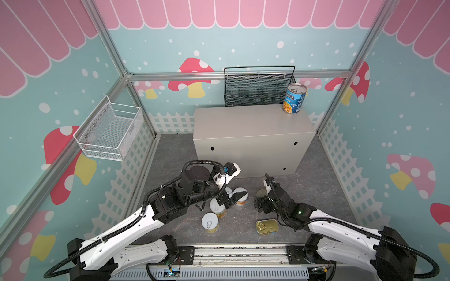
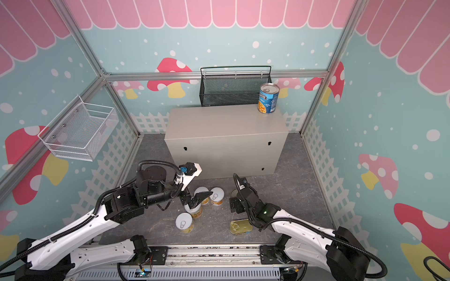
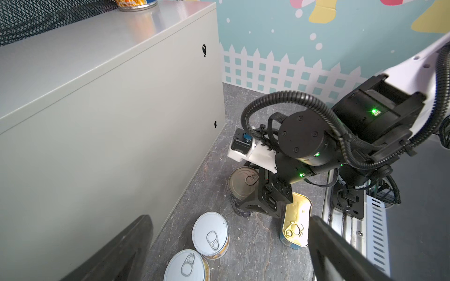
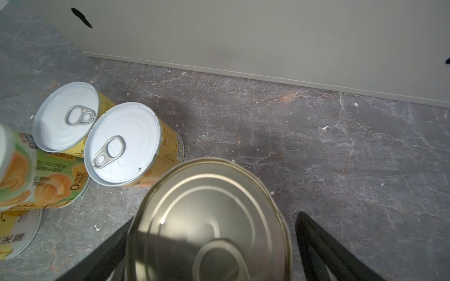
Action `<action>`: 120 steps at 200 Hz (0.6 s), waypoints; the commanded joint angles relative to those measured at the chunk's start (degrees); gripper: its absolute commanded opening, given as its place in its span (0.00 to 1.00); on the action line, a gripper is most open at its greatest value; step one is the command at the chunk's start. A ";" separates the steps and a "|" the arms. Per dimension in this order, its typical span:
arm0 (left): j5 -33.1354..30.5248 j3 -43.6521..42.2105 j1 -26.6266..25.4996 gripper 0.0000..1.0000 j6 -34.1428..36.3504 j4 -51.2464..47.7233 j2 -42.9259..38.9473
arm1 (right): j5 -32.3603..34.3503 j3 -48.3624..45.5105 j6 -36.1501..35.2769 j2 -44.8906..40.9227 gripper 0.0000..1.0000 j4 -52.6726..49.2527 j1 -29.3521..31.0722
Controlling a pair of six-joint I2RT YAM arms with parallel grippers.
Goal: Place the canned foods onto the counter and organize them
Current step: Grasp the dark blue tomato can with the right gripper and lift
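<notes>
Bright, even light; soft shadows; top views bend (fisheye edges).

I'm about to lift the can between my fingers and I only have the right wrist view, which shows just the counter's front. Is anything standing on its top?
Observer: Yes, one blue-labelled can stands upright at the far right corner of the counter.
Operator: Where is the other arm's gripper?
Observer: The left gripper is open, high above the cluster of yellow-labelled cans on the floor.
Operator: Any can on the floor outside my frame?
Observer: A flat gold-topped tin lies on the floor beside the right arm, nearer the robot's base.
</notes>
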 commanded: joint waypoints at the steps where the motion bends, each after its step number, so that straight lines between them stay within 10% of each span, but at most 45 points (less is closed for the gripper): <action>1: 1.45 -0.15 0.52 0.99 0.36 -0.30 0.42 | -0.02 -2.77 -0.06 -2.76 0.96 2.89 0.50; 120: 1.94 0.00 1.24 0.99 0.10 -0.34 1.32 | -1.19 -5.96 -3.31 -3.80 0.75 12.15 0.68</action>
